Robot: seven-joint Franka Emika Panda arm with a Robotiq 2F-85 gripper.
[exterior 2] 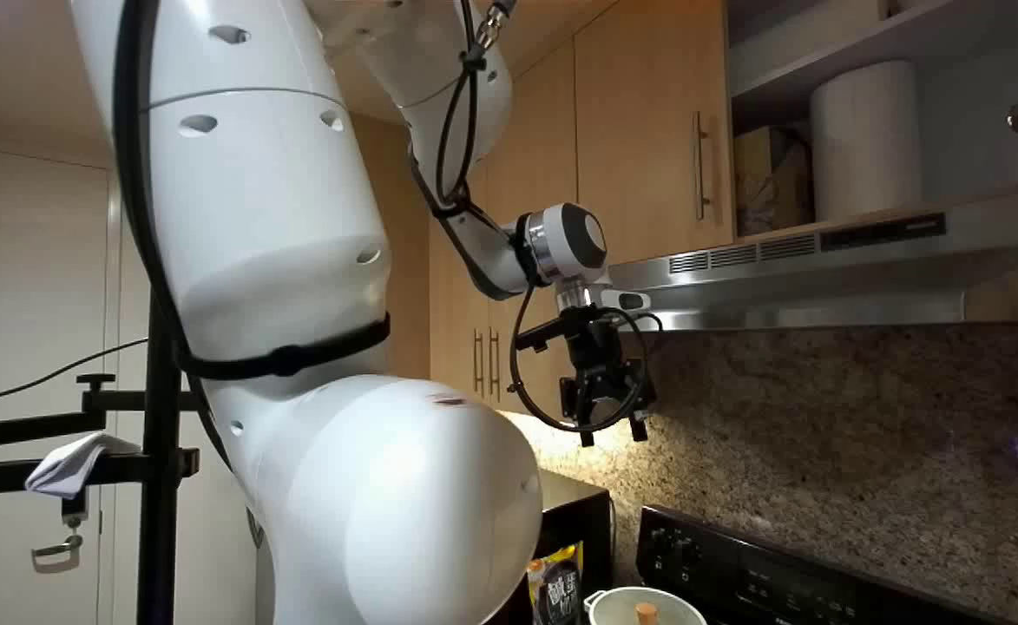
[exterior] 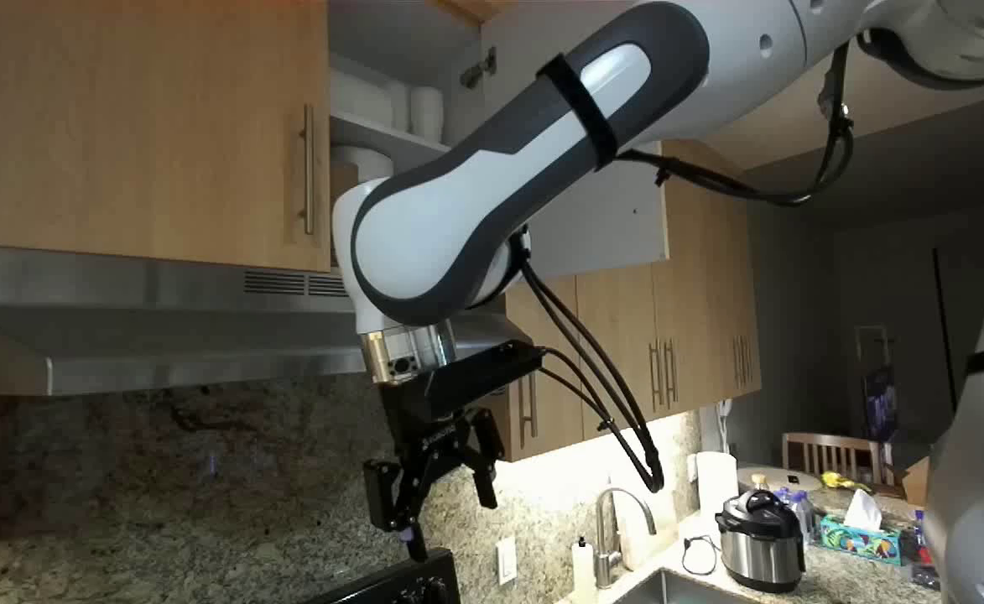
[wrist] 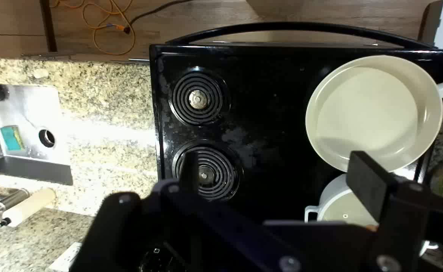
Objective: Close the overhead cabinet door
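Before the speckled backsplash [exterior: 206, 470] hangs the pincer [wrist: 274, 164] (jaws parted), the overhead cabinet door [exterior: 601, 218] standing open.

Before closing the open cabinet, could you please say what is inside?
Below its shelf are a white cylinder and a brown box; above, white items. Anything behind these or the shut door alongside is covered.

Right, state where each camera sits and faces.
Wrist view: above the black two-fingered gripper, which shows; faces down at the black coil stove.
An exterior view: beside the white robot arm, facing the open, pale-faced overhead cabinet door; gripper shows.
An exterior view: near the arm, facing the silver metal range hood; gripper shows.
Both exterior views share hood, arm, gripper.
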